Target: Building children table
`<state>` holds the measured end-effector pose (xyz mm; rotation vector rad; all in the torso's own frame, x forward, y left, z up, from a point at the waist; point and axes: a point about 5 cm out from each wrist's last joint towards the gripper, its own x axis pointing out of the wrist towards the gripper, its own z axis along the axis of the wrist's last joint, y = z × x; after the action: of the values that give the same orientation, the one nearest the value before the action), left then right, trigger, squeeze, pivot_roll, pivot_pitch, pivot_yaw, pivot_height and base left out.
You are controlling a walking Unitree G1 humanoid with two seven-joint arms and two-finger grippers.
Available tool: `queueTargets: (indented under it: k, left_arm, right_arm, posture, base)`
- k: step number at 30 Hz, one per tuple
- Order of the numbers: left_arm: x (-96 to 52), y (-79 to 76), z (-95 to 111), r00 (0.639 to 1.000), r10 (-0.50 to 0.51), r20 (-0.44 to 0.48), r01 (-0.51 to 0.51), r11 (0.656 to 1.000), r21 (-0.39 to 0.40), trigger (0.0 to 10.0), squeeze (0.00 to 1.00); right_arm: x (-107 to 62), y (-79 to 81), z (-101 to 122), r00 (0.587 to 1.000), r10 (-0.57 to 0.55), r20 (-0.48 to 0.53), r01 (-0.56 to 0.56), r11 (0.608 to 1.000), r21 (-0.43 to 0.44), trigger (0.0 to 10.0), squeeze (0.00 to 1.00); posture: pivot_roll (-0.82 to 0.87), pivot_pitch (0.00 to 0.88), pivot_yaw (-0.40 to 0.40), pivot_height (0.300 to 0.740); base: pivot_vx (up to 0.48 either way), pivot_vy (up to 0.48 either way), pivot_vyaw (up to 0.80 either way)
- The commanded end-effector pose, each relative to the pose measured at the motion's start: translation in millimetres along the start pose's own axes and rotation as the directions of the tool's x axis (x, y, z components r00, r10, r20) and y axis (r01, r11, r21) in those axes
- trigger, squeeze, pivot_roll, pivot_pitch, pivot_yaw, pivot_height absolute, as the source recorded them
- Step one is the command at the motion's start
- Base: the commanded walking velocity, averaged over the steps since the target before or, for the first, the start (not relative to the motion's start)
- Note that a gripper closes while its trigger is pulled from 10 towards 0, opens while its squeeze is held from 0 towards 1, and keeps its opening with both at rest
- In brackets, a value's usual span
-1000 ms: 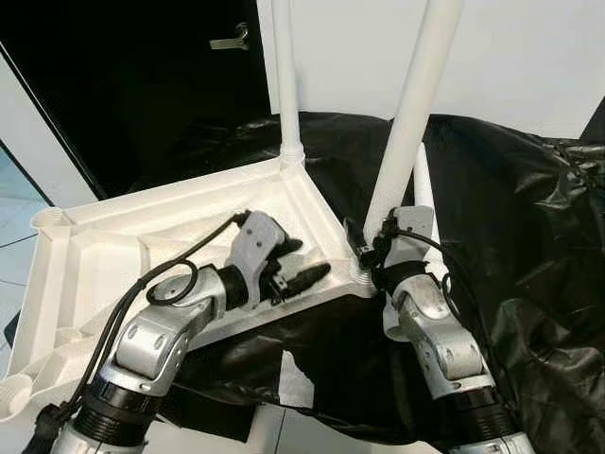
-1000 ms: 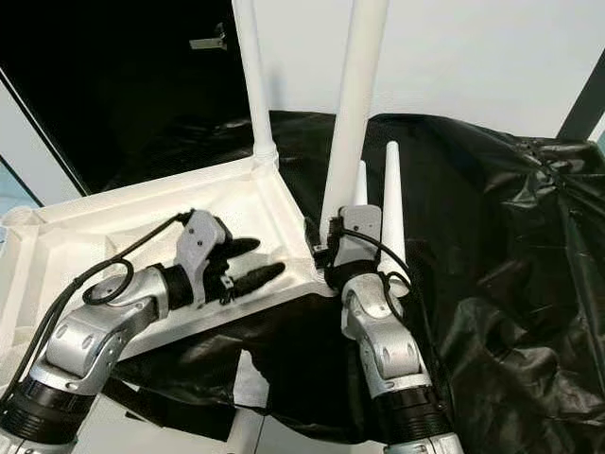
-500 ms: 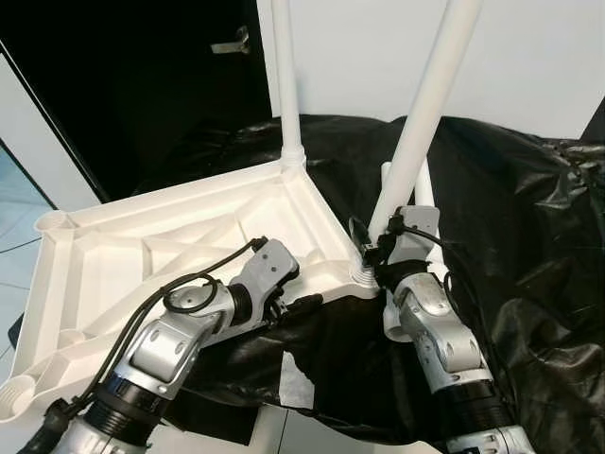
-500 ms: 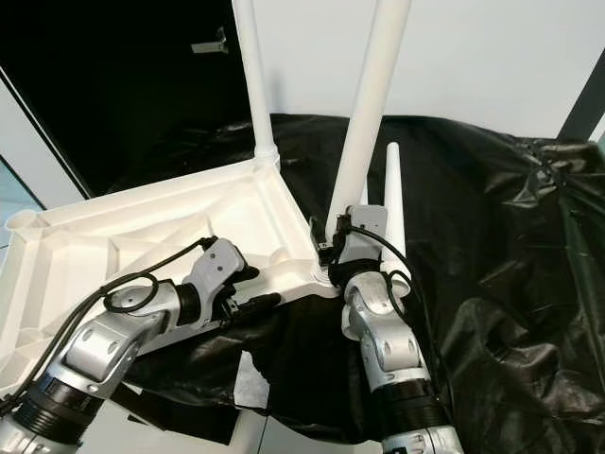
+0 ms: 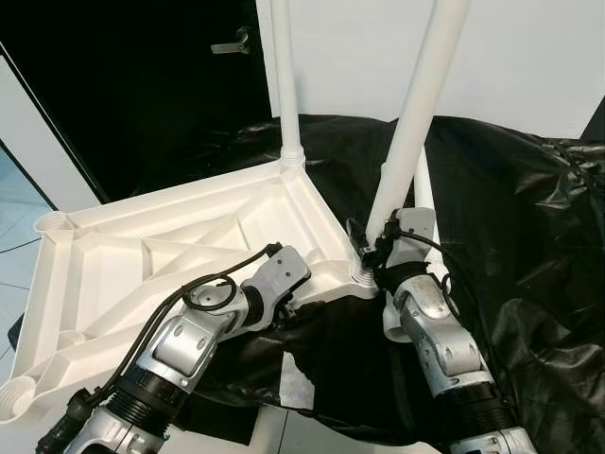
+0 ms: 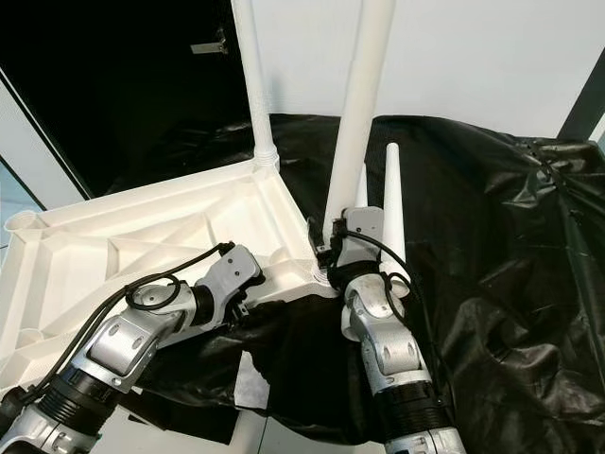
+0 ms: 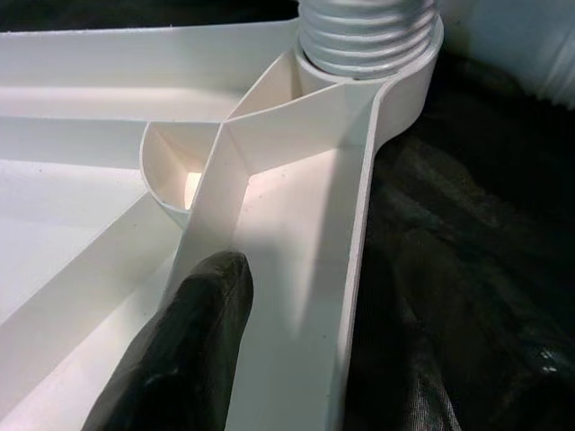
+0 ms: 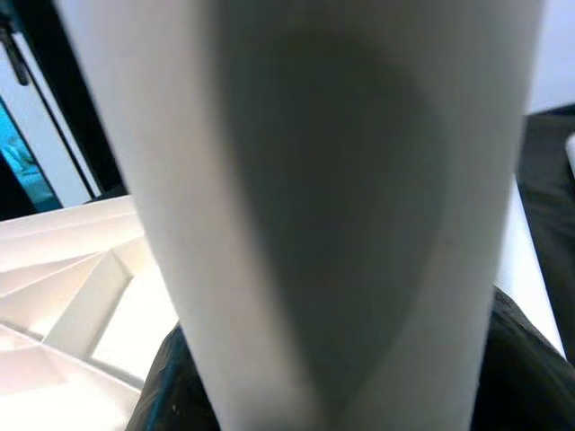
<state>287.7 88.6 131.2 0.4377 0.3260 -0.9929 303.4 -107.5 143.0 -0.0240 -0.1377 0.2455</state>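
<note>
Here, one white moulded-plastic tabletop (image 5: 142, 255) lies upside down on a desk draped in crinkled black plastic sheeting (image 5: 529, 246), its ribbed underside facing up. Two long white tapered plastic legs stand in corner sockets: the far leg (image 5: 286, 85) rises straight from the back corner, and the near leg (image 5: 416, 123) leans slightly in the front right corner socket. Two more loose white legs (image 6: 390, 203) lie on the sheeting just behind the right arm, pointing up and away. Two empty round sockets show at the tabletop's left corners, one at the back (image 5: 52, 223) and one at the front (image 5: 19, 397).

The right gripper (image 5: 373, 248) sits at the base of the near leg, just above its threaded socket; in the right wrist view the leg's smooth white shaft (image 8: 341, 197) runs close between the black fingers (image 8: 521, 359), so they appear to be clasped around it. The left gripper (image 5: 293, 301) is at the tabletop's front edge, near the same corner. In the left wrist view one black finger (image 7: 184, 350) lies inside the tabletop on a white rib, beside the thin front rim, with the ridged screw collar (image 7: 368, 36) of the near leg ahead; the other finger is hidden, so whether this gripper is pinching the rim cannot be told.
</note>
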Motion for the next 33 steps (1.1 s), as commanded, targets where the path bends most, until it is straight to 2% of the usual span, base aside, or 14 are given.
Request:
queueTargets:
  k: [1,5,8,11,13,19,20,23,33]
  left_arm:
    - [-0.9,8.4,0,0.994,0.111,-0.016,-0.111,0.994,0.002,10.0,0.0]
    - [-1.4,9.8,2,0.994,0.112,-0.011,-0.112,0.994,0.005,10.0,0.0]
    - [-1.7,10.6,2,0.994,0.113,-0.01,-0.113,0.994,0.006,10.0,0.0]
    - [-4.8,14.7,5,0.993,0.12,-0.003,-0.12,0.993,0.007,10.0,0.0]
    - [-5.6,15.4,5,0.993,0.121,-0.001,-0.121,0.993,0.006,10.0,0.0]
    - [-10.0,15.8,8,0.993,0.115,0.014,-0.115,0.993,0.012,10.0,0.0]
    - [-10.4,15.1,8,0.994,0.111,0.015,-0.112,0.994,0.015,10.0,0.0]
    - [-10.8,13.7,9,0.994,0.106,0.018,-0.106,0.994,0.016,10.0,0.0]
    - [-10.5,14.5,11,0.994,0.103,0.025,-0.103,0.994,0.023,10.0,0.0]
  right_arm:
    - [-11.4,-3.1,-29,0.994,-0.006,-0.108,0.004,1.0,-0.013,10.0,0.0]
    - [-19.6,-10.1,-40,0.995,0.007,-0.096,-0.017,0.995,-0.095,10.0,0.0]
    - [-21.4,-11.3,-43,0.994,0.02,-0.105,-0.031,0.994,-0.108,10.0,0.0]
    - [-26.4,-11.6,-49,0.99,0.093,-0.106,-0.113,0.974,-0.199,10.0,0.0]
    - [-27.7,-10.9,-51,0.987,0.116,-0.109,-0.137,0.966,-0.219,10.0,0.0]
    - [-29.2,-9.8,-56,0.982,0.145,-0.125,-0.162,0.977,-0.141,10.0,0.0]
    - [-28.7,-9.2,-56,0.981,0.143,-0.13,-0.154,0.985,-0.077,10.0,0.0]
    - [-25.9,-12.0,-55,0.983,0.108,-0.145,-0.102,0.994,0.046,10.0,0.0]
    - [-14.7,-23.5,-48,0.981,0.049,-0.189,-0.023,0.99,0.136,10.0,0.0]
  posture:
    - [0.01,0.0,0.057,0.74]
    - [0.01,0.0,0.061,0.74]
    - [0.01,0.0,0.061,0.74]
    - [0.01,0.0,0.06,0.74]
    - [0.01,0.0,0.06,0.74]
    - [0.02,0.0,0.056,0.74]
    - [0.02,0.0,0.057,0.74]
    - [0.02,0.0,0.059,0.74]
    - [0.01,0.0,0.067,0.74]
  base:
    - [0.0,0.0,0.0]
    - [0.0,0.0,0.0]
    - [0.0,0.0,0.0]
    - [0.0,0.0,0.0]
    - [0.0,0.0,0.0]
    - [0.0,0.0,0.0]
    - [0.0,0.0,0.0]
    - [0.0,0.0,0.0]
    - [0.0,0.0,0.0]
